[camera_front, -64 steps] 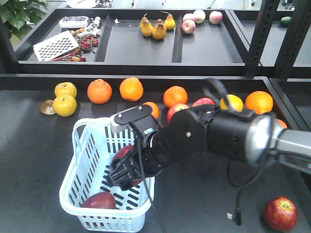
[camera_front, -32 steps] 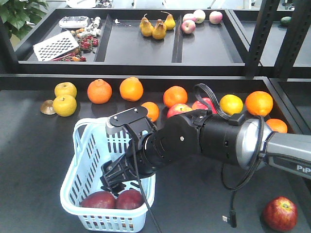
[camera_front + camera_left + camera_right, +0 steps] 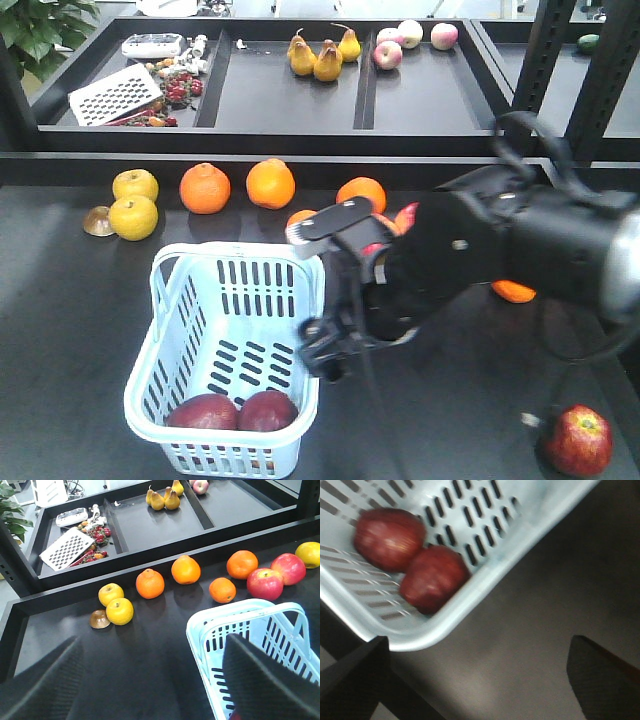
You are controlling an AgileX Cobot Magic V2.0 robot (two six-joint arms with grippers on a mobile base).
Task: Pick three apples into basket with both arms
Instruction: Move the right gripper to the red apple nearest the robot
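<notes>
While two dark apples (image 3: 232,411) are lying touching each other in the near end of the basket (image 3: 175,300), the third apple (image 3: 577,440) is resting on the black table (image 3: 60,320), well apart from the basket on its right side. The right gripper (image 3: 325,350) is hanging just beside the basket's right wall, outside it; its fingers (image 3: 602,672) are spread wide and are holding nothing. The left gripper (image 3: 150,680) is looking out across the table at the row of fruit, its fingers (image 3: 42,685) also wide apart and empty.

I am judging that the step in hand is fetching the last apple. To do it well, the right arm should be rising clear of the basket rim first, so the basket is not pushed. The fingers should be closing across the apple's widest part, gently, because a round apple is rolling easily.
</notes>
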